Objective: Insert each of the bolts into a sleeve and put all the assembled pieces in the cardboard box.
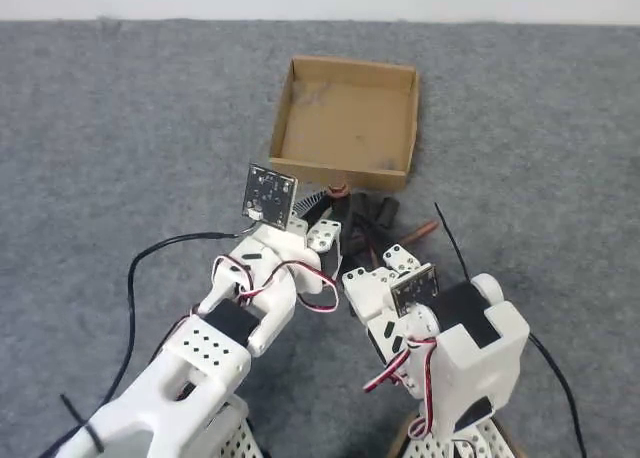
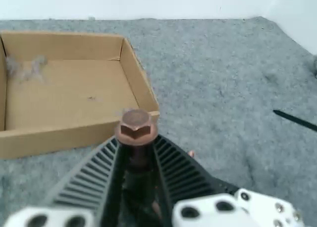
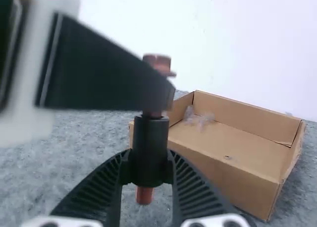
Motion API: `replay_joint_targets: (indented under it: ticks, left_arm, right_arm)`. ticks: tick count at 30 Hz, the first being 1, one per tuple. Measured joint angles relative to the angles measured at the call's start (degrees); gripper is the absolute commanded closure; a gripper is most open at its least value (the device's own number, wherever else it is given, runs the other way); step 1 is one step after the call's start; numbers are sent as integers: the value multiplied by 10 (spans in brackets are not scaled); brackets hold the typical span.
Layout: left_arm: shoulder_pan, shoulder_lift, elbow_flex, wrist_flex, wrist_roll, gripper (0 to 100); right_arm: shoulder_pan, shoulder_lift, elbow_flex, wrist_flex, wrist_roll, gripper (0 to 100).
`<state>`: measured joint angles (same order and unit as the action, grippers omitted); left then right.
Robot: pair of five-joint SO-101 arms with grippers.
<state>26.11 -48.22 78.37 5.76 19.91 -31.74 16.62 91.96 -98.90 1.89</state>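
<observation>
Your left gripper was clamped on the copper hex-head bolt, and your right gripper squeezed the black cylindrical sleeve. The bolt's shank ran through it, near the open brown cardboard box.

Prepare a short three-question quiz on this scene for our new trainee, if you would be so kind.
1. True or false: the open brown cardboard box already holds an assembled piece.
2. What does the left pincer grip? A) a copper-coloured hex-head metal bolt B) a roll of tape C) nothing
3. Fill in: at the right pincer, the bolt's tip pokes out below the black cylindrical ____.
Key: 1 false; 2 A; 3 sleeve.
</observation>
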Motion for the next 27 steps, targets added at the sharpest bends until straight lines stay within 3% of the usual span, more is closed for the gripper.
replay_joint_targets:
  ticks: [17,24,27]
  left_arm:
    - [1,-8,22,-11,0,983]
    - [-4,-8,22,-11,0,789]
    - [-8,-8,23,-11,-1,760]
  right_arm:
    - [-1,0,0,0,0,992]
    - [2,0,0,0,0,992]
    - [2,0,0,0,0,992]
